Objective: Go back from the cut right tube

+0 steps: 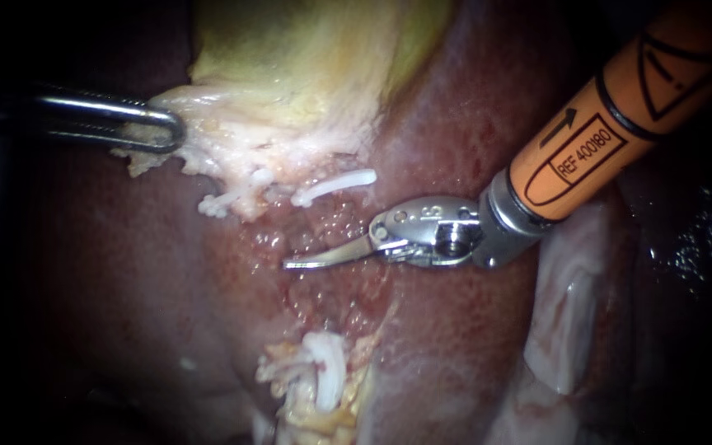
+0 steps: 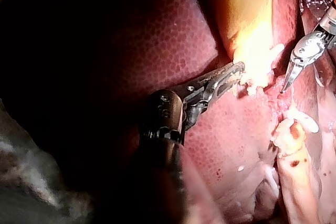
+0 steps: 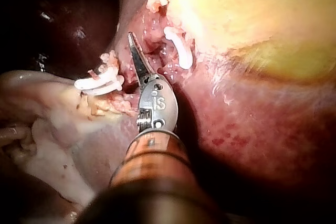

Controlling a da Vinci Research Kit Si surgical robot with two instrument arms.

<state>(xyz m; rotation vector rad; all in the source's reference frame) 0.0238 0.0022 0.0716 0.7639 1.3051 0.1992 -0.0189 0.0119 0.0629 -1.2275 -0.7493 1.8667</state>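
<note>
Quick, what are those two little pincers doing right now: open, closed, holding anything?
Left instrument: jaws shut on the pale edge of the gallbladder.
Right instrument: jaws shut, holding nothing.

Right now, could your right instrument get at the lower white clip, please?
Probably yes. The right instrument, jaws shut and empty, lies close above the lower clip; only bare liver shows between them, and the left instrument holds the gallbladder well off.

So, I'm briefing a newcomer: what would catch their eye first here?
Probably the orange-shafted right instrument, its thin tip over the raw liver between the upper white clip and the lower white clip. Next, the left instrument gripping the pale edge of the gallbladder.
</note>
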